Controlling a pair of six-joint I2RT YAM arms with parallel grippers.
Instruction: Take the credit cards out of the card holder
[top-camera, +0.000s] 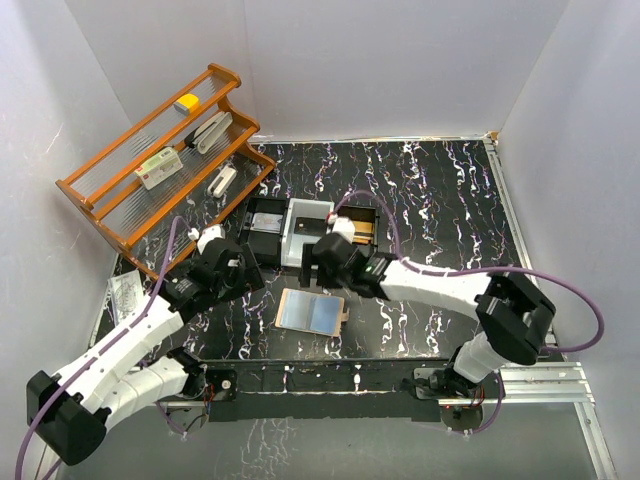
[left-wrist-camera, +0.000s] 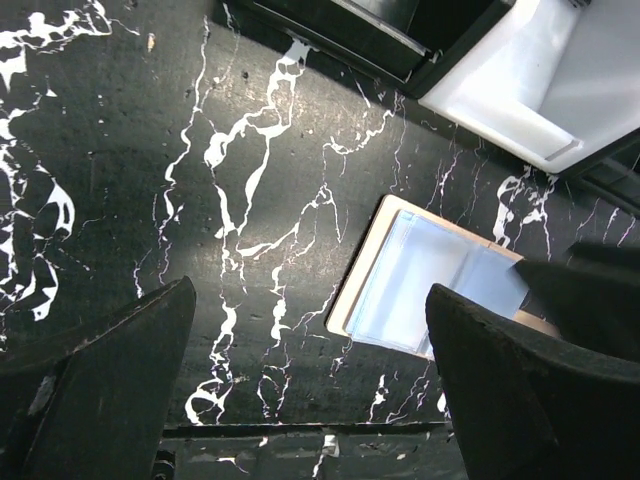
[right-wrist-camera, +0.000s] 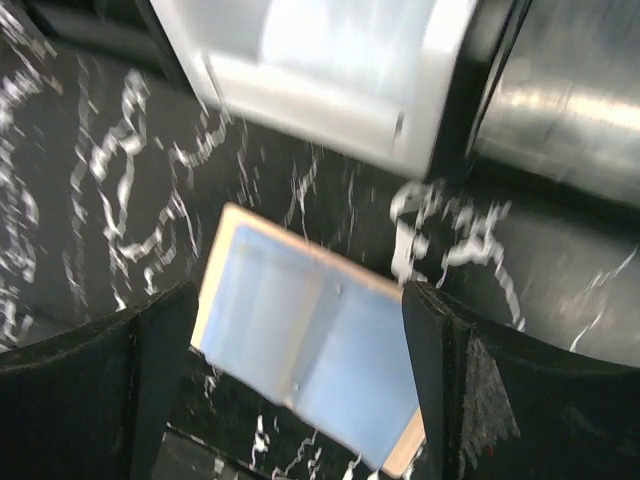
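Note:
The card holder (top-camera: 310, 312) lies opened flat on the black marbled table, a tan rim around blue-grey inner faces. I cannot tell whether credit cards sit in its slots. My right gripper (top-camera: 318, 262) hangs open just behind and above it. In the blurred right wrist view the card holder (right-wrist-camera: 300, 340) shows between the spread fingers of the right gripper (right-wrist-camera: 300, 395). My left gripper (top-camera: 248, 272) is open to the left of the holder. In the left wrist view the card holder (left-wrist-camera: 440, 280) lies beside the right finger of the left gripper (left-wrist-camera: 310, 390), its left part reaching in between the fingers.
A black-and-grey three-compartment tray (top-camera: 283, 232) stands just behind the holder, with an orange-brown edge (top-camera: 364, 234) in its right compartment. An orange wooden rack (top-camera: 100, 185) with small items stands at the back left. White walls close in the table.

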